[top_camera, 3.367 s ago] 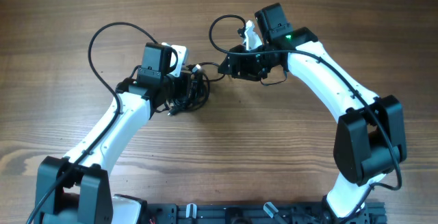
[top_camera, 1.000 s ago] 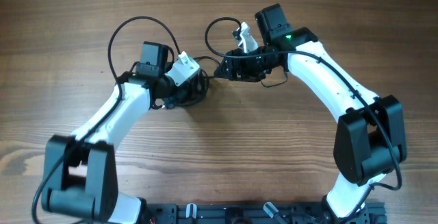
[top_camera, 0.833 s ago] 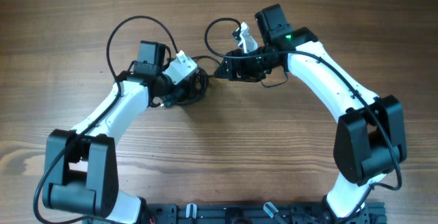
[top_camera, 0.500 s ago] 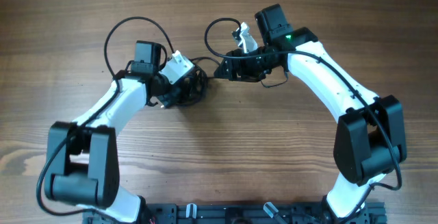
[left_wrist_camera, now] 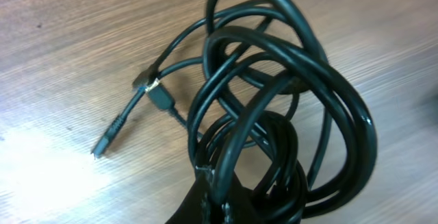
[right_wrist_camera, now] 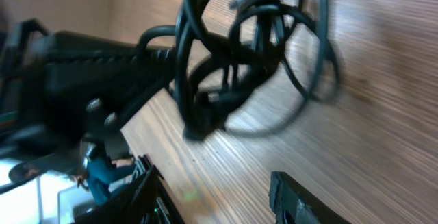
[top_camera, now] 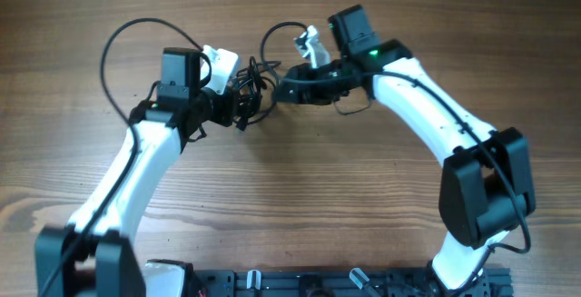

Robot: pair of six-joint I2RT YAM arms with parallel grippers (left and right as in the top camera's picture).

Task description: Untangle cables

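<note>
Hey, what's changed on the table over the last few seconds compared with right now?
The left gripper closed on the cables and began to lift the bundle. The right gripper moved leftward, open, close beside the bundle. The cables stay tangled in one bundle.

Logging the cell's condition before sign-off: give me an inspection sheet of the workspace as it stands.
Surface: wooden table, brown grain, no damage seen.
Job's things: cables, black, knotted in one bundle; one plug end hangs in the air.
Clutter: nothing seen.
Grippers: left gripper shut on the cables; right gripper open beside the bundle, nothing seen between its fingers.
Cables: thicker arm wires arc over the table by each wrist.
Surroundings: dark mounting rail at the near edge.
</note>
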